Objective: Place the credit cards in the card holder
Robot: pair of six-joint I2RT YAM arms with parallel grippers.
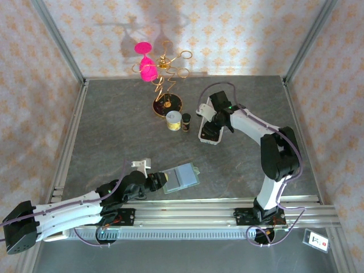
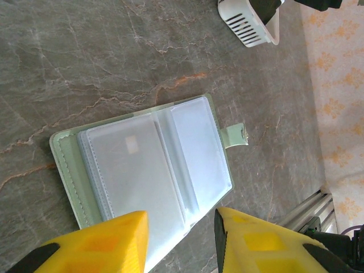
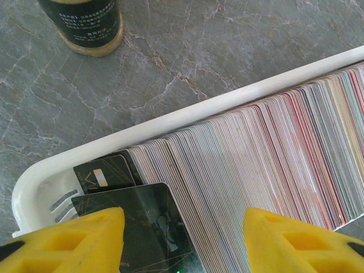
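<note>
The grey table [image 1: 114,142] has the job laid out in two places, well apart. Toward the back right lies the white tray [image 3: 170,122], and it is packed: the credit cards [image 3: 273,148] stand on edge in a tight row that runs its length, pinks and greys, with a couple of dark ones leaning loose at the near end. From the look of that row, hardly anything has left it.

Toward the front, just ahead of the left arm, the card holder [image 2: 153,165] lies open and flat, its green cover down, its clear sleeves up and its snap tab sticking out to one side. The sleeves look mostly bare. A small pale oblong shows through the left one, and I can't tell whether that is a card already inside.

The right claw [image 3: 182,219] hangs over the loose end of the tray, fingers about half open with a dark card [image 3: 142,216] lying between them — nothing pinched that I can see. The left claw [image 2: 181,215] sits at the holder's near edge, fingers partly apart and gripping nothing; whether it rests on the sleeve I can't say.

So I'd call it an early stage — holder open and ready, a card being picked out, the loading nearly all to come.
</note>
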